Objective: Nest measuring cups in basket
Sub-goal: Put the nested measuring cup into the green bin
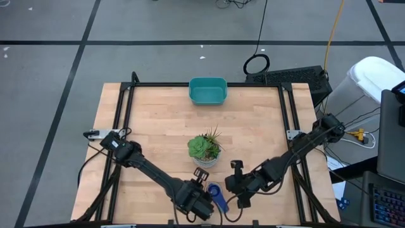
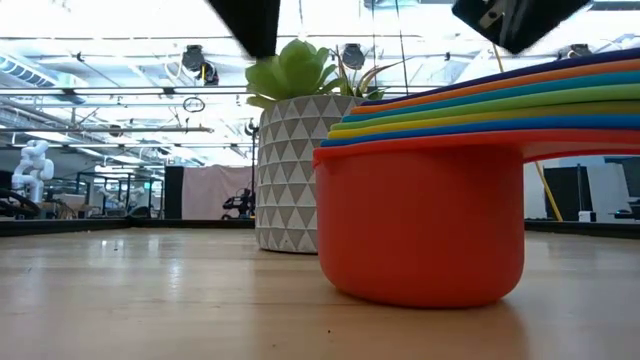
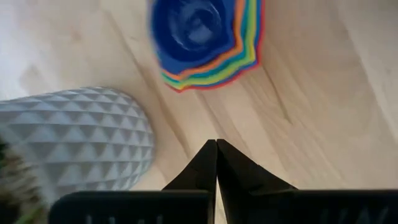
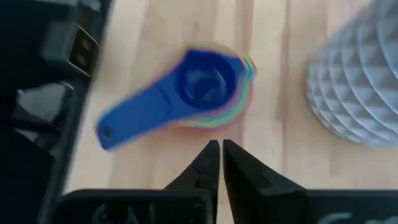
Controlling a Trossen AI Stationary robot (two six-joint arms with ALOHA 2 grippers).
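**Cups stacked, basket still bare**

You have the measuring cups (image 1: 215, 193) already nested into one stack, blue on top, red at the bottom, sitting on the worktop (image 1: 158, 120) near its front edge, just in front of the potted succulent (image 1: 204, 150). The teal basket (image 1: 207, 90) sits at the far edge, well apart, with nothing in it. Judging by that, the nesting looks done and the carry into the basket is all that is left.

Your left gripper (image 1: 204, 201) hangs just beside the stack on one side, your right gripper (image 1: 236, 185) on the other. Both wrist views show the jaws closed together, holding nothing.

What each view gives you:
- High view: the only one showing the basket and how far off it is.
- Low view: the stack's layers edge-on, handles fanned to one side, red cup flat on the wood.
- Right wrist view: the blue handle's direction, angled toward the front edge.
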